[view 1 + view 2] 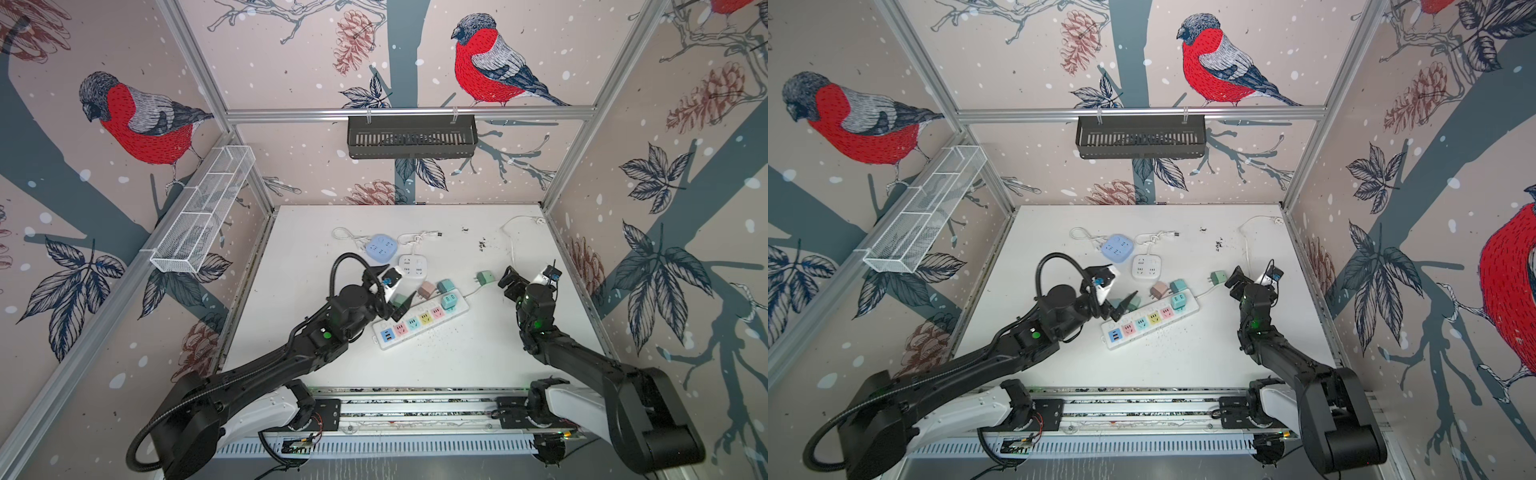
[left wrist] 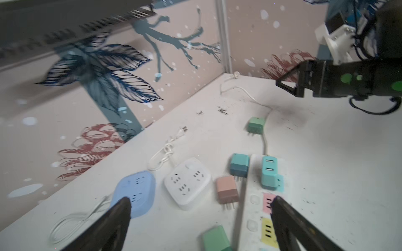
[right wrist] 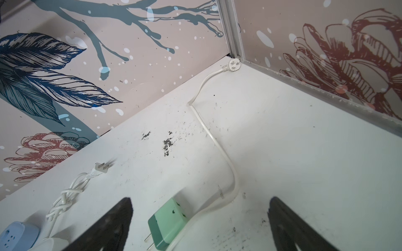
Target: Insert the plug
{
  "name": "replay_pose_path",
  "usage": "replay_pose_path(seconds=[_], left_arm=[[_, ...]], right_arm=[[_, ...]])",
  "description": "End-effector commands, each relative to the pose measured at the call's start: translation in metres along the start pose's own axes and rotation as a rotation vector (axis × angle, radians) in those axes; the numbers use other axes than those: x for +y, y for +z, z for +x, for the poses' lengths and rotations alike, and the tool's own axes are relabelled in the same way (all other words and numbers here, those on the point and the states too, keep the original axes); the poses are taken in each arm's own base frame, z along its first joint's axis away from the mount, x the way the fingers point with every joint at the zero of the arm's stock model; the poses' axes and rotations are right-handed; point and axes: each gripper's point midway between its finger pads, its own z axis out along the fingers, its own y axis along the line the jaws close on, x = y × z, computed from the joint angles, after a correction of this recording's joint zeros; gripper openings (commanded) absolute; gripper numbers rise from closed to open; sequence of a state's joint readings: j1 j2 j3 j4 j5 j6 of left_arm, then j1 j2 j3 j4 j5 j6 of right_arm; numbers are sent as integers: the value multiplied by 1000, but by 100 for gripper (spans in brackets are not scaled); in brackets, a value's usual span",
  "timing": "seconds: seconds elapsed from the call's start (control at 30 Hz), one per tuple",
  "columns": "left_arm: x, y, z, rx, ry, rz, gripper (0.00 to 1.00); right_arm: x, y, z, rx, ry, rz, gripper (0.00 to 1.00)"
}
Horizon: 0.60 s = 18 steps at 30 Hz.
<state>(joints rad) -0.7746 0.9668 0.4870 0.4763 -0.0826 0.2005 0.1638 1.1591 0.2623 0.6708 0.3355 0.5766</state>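
Gaping empty: left claw (image 2: pixel 200 199), right claw (image 3: pixel 200 200); five loose plugs (image 2: pixel 227 189), one in strip (image 2: pixel 252 208)

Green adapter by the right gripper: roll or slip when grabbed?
The green adapter is boxy, flat-faced: unlikely to roll. Smooth plastic might slip some. The white cord beside it looks limp, may drag along.

A black slotted basket (image 1: pixel 411 137) hangs from the aluminium rail (image 1: pixel 291 113) on the back wall, at upper centre in both top views. A white wire-mesh basket (image 1: pixel 203 212), split into compartments, runs along the left wall, at middle left of the frame. The wallpaper shows red-breasted birds (image 1: pixel 141 120), pine cones and dark leaves on pale pink. The white table (image 1: pixel 457 361) carries dark specks (image 1: pixel 482 244) right of centre, toward its far edge.
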Motion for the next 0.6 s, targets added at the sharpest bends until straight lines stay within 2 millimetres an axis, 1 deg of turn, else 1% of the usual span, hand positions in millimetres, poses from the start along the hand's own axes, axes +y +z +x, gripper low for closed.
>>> replay_pose_path(seconds=[0.0, 0.03, 0.07, 0.13, 0.2, 0.27, 0.4, 0.57], left_arm=[[31, -23, -53, -247, -97, -87, 99], [34, -25, -53, -251, -93, -98, 99], [36, -26, -53, -253, -90, -114, 99], [40, -26, -51, -240, -92, -136, 99], [38, -25, -47, -224, -85, -128, 99], [37, -24, -40, -209, -79, -130, 99], [41, -24, -31, -195, -71, -160, 99], [43, -22, -32, -201, -59, -173, 99]], right_arm=[[5, 8, 14, 110, 27, 22, 92], [8, 8, 21, 149, 75, 15, 91], [19, 7, 28, 176, 109, -43, 88], [45, 5, 33, 202, 142, -164, 84], [57, 5, 38, 239, 150, -193, 84], [59, 11, 52, 301, 106, -162, 84], [58, 21, 67, 375, 56, -115, 84], [61, 33, 87, 458, 24, -98, 84]])
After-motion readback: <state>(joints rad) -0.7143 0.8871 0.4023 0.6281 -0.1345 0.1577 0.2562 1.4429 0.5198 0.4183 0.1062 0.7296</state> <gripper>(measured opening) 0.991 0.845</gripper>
